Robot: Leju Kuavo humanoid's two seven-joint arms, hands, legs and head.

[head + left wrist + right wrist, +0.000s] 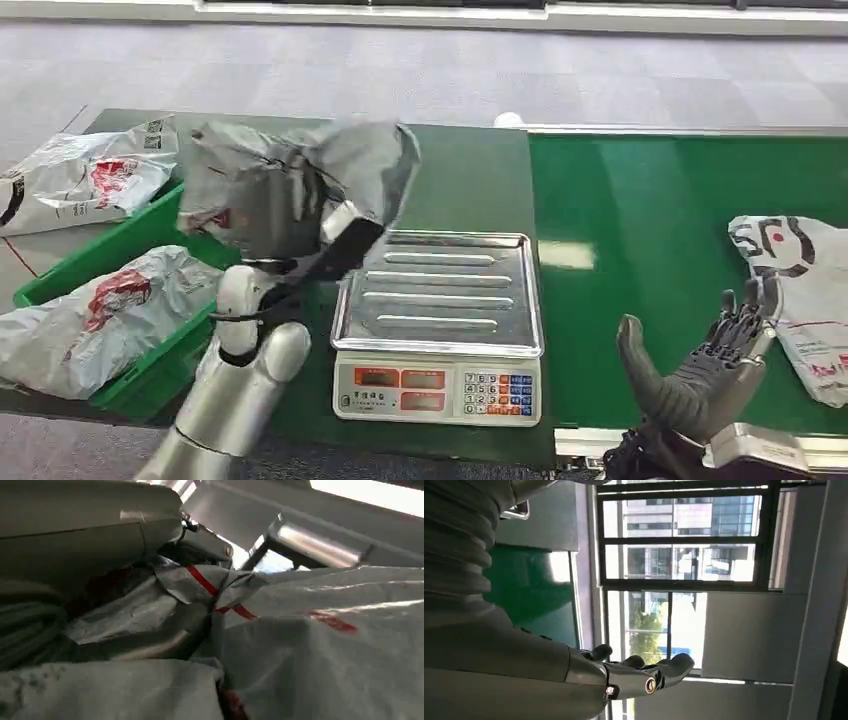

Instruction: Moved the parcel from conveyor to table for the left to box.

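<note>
1. The left hand (pixel 345 245) grips a crumpled grey parcel (pixel 290 185) and holds it up in the air, between the scale (pixel 440 320) and the green box (pixel 150 365).
2. From the left wrist, that parcel (pixel 280 645) is bunched right against the hand, red stripes across its folds.
3. Over on the right, the right hand (pixel 705 365) is open, fingers spread and pointing up, holding nothing, above the near edge of the green conveyor (pixel 650 220).
4. Another white parcel (pixel 800 290) lies on the conveyor just beside that hand.
5. One grey bag (pixel 90 320) sits in the green box; another bag (pixel 80 180) rests behind it on the table.
</note>
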